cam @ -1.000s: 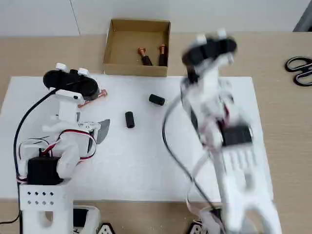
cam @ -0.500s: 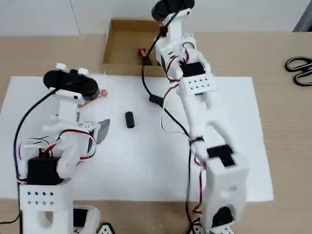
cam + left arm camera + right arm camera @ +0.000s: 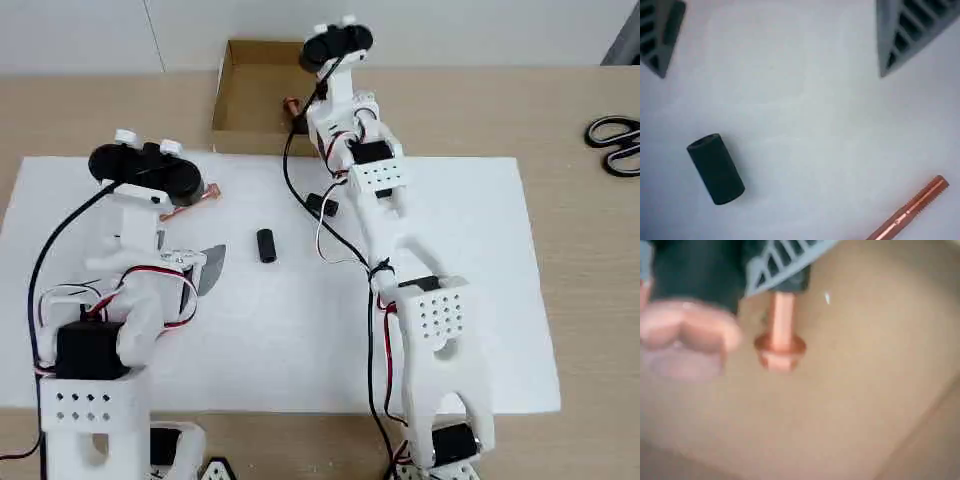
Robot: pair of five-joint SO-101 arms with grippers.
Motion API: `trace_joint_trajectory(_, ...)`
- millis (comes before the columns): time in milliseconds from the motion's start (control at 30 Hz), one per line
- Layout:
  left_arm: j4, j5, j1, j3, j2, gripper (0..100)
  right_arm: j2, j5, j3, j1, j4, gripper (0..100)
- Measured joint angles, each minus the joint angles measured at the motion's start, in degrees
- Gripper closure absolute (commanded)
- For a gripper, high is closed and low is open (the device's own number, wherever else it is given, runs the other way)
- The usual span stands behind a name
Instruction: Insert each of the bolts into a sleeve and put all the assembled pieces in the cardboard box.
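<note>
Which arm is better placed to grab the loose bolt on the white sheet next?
Left: the left pincer hangs open close to the bolt and a sleeve; the right arm is stretched over the cardboard box.

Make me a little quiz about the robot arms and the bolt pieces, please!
1. True or false: the left tool is open.
2. Which arm is over the box? A) left arm B) right arm
3. How many black sleeves lie on the white mat?
Key: 1 true; 2 B; 3 two.
</note>
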Motion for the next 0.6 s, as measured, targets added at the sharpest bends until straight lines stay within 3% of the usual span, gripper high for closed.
trace_joint_trajectory(133,0.0,0.0,0.0,0.0,0.0,74,1.93,0.0,-0.35,0.0,0.0,98.9)
trace_joint_trajectory(400,0.0,0.0,0.0,0.0,0.0,74,3.6,0.09,-0.53,0.0,-0.09,81.6)
trace_joint_trajectory(600,0.0,0.0,0.0,0.0,0.0,74,3.87,0.09,-1.67,-0.09,-0.09,81.5)
